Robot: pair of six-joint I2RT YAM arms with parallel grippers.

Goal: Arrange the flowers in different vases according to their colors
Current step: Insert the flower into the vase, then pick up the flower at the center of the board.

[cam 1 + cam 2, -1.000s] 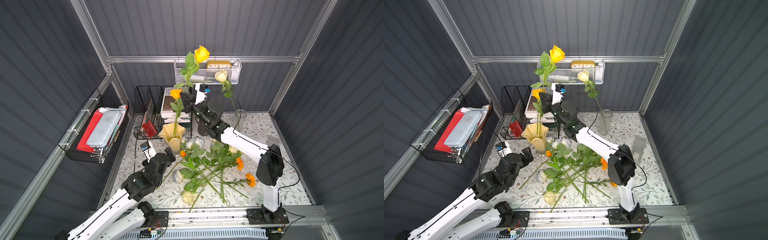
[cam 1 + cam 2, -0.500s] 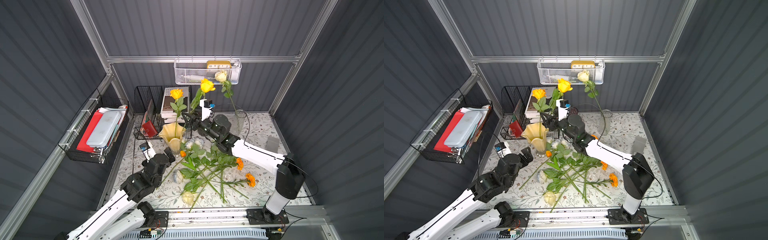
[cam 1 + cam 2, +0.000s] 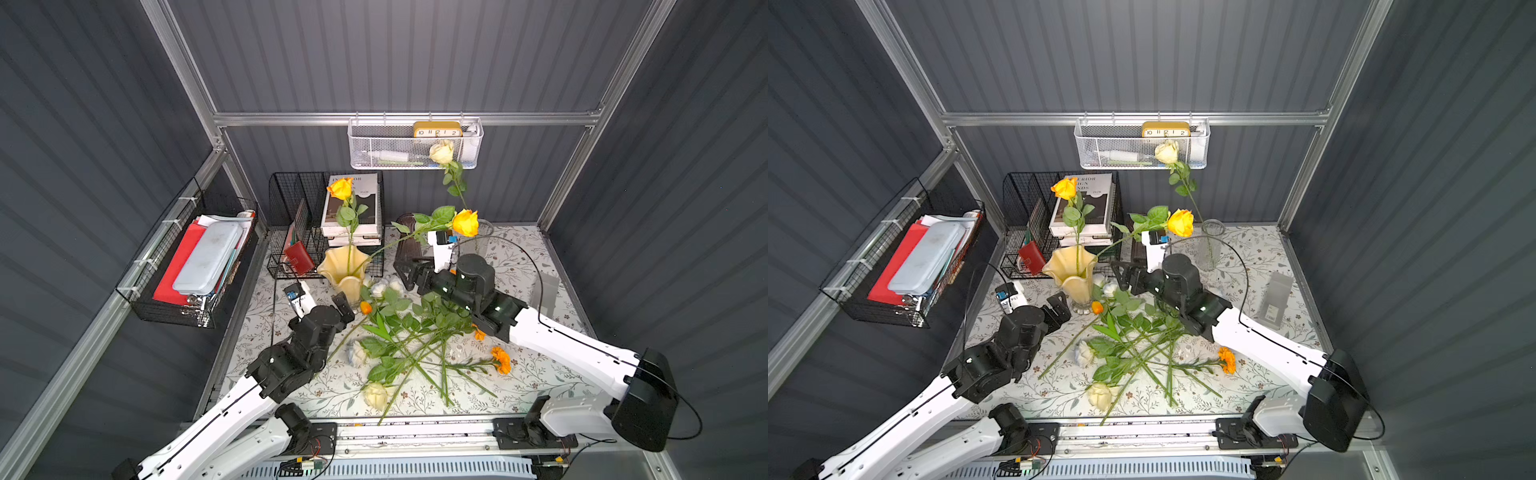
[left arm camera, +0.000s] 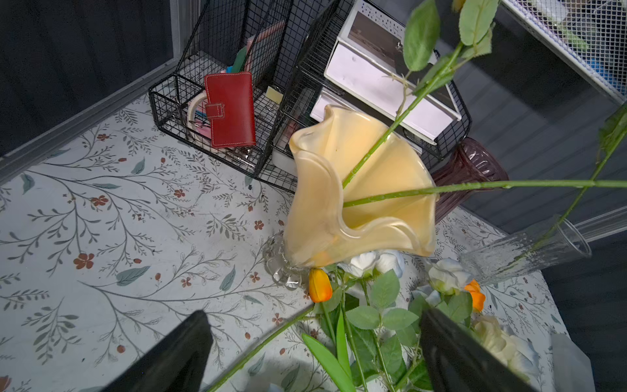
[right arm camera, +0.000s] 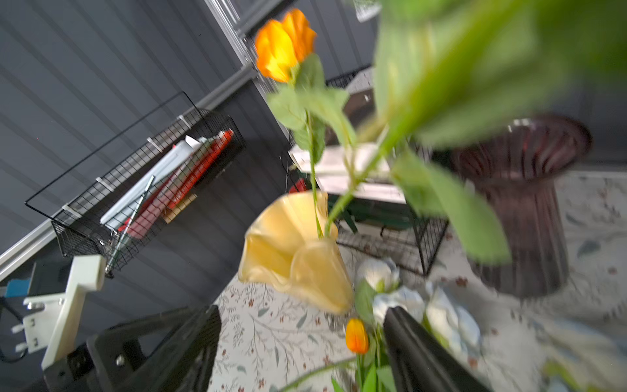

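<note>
dark grey ribbed panels in an aluminium frame close in the cell. the desk wears a white cloth printed with leafy sprigs and small red blossoms. a black wire basket on the left wall holds a red folder and a pale blue case; any writing there is too small to read. in the black wire organiser at the back, the top cover of the book stack shows only "erior", "ign" and "nds" past a rose. a white mesh basket on the back rail carries a yellow clock showing 10, 11, 12 and 2.

the loose flowers lie heaped mid-desk, an orange marigold at the heap's right edge. the creamy-yellow vase stands just behind the heap, holding an upright yellow-orange rose and a leaning yellow-orange rose. the dark purple vase stands just beside it. the clear glass vase, back right, holds a cream rose.

the right gripper hangs near the yellow vase, fingers spread, gripping nothing. the left gripper hovers over the heap's left edge, fingers wide apart and gripping nothing. a frosted box at the right bears a label too small to read.
</note>
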